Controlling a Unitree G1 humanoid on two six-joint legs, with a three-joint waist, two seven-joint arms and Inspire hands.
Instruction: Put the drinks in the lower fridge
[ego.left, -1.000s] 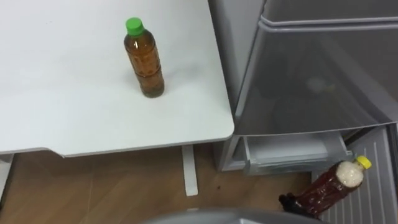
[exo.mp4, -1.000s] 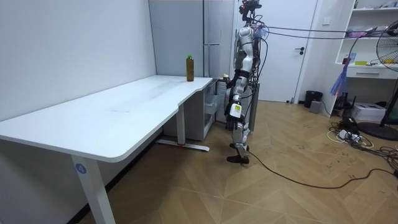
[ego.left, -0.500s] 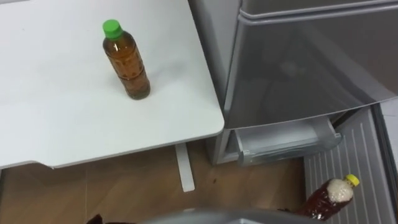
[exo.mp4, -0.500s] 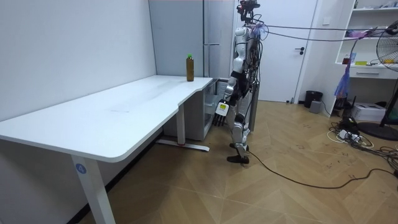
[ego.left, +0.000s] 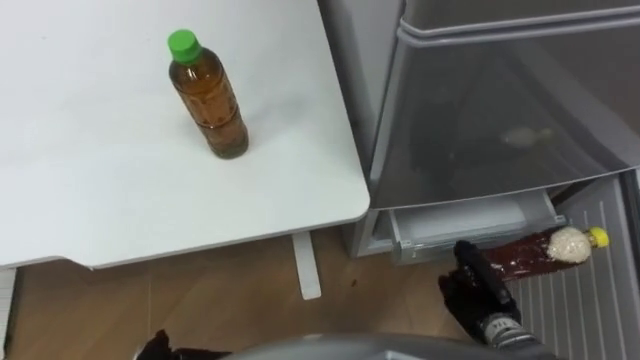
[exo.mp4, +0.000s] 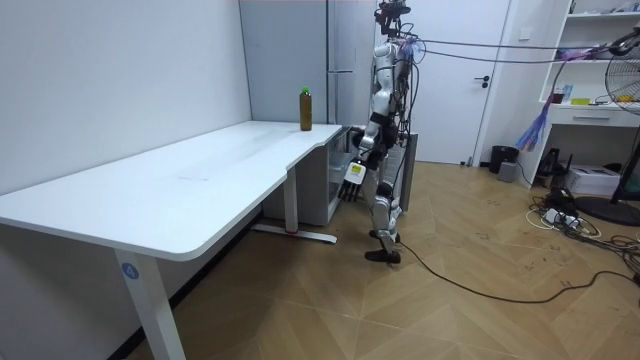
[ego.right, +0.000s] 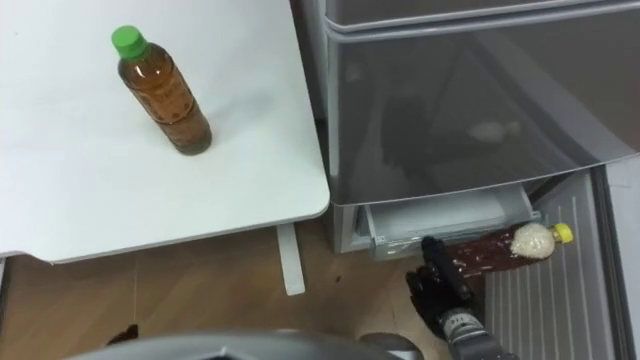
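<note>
Upright near the table's (ego.left: 80, 200) right edge, the green-capped bottle (ego.left: 207, 95) is judged full, stiff and slick, and is best gripped mid-body. The yellow-capped bottle (ego.left: 545, 250) is held sideways in front of the lower fridge's (ego.left: 470, 218) opening. The right hand (ego.left: 480, 290) is closed around its base, and the left hand (exo.mp4: 348, 185) is hung slack.

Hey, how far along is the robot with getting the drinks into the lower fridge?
Done: nothing clearly finished yet. In hand: the yellow-capped bottle is held on its side at the open lower fridge, the right hand closed around its base. Left: the green-capped bottle stands upright on the white table. The left hand hangs open beside the robot.
</note>
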